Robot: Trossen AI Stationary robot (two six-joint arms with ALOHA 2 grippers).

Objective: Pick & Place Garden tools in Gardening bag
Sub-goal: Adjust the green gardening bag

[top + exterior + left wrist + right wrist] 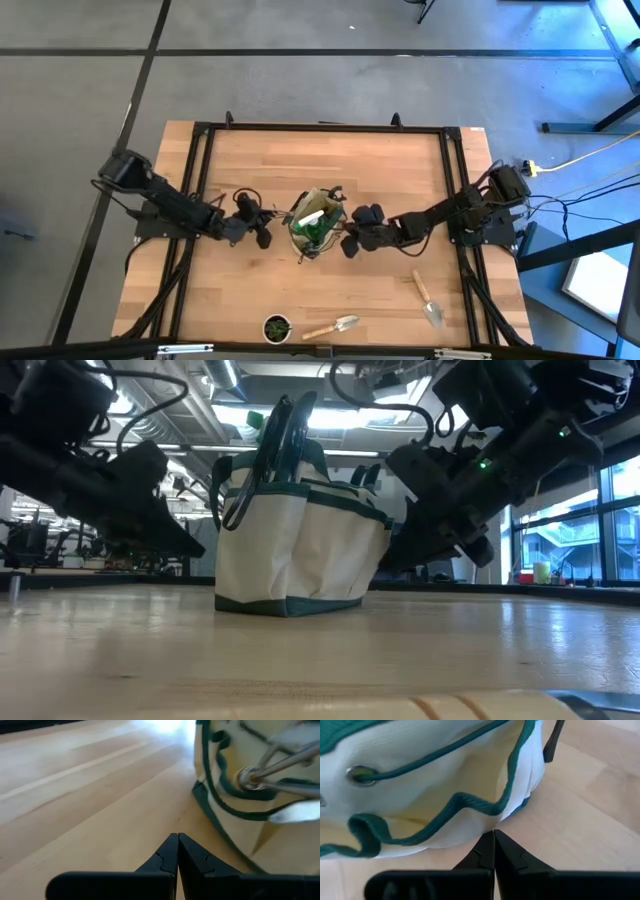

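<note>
Gardening bag [316,225] upright mid-table, betw. both arms. Left gripper [262,238] and right gripper [350,245] low beside it, fingers together, empty. Two trowels [337,325] near front edge.

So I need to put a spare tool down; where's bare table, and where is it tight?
Free: the far strip behind the gardening bag, and the near-left corner left of the potted plant. Crowded: mid-table, where the shut left gripper and right gripper flank the bag, and the near-right edge with two trowels.
</note>
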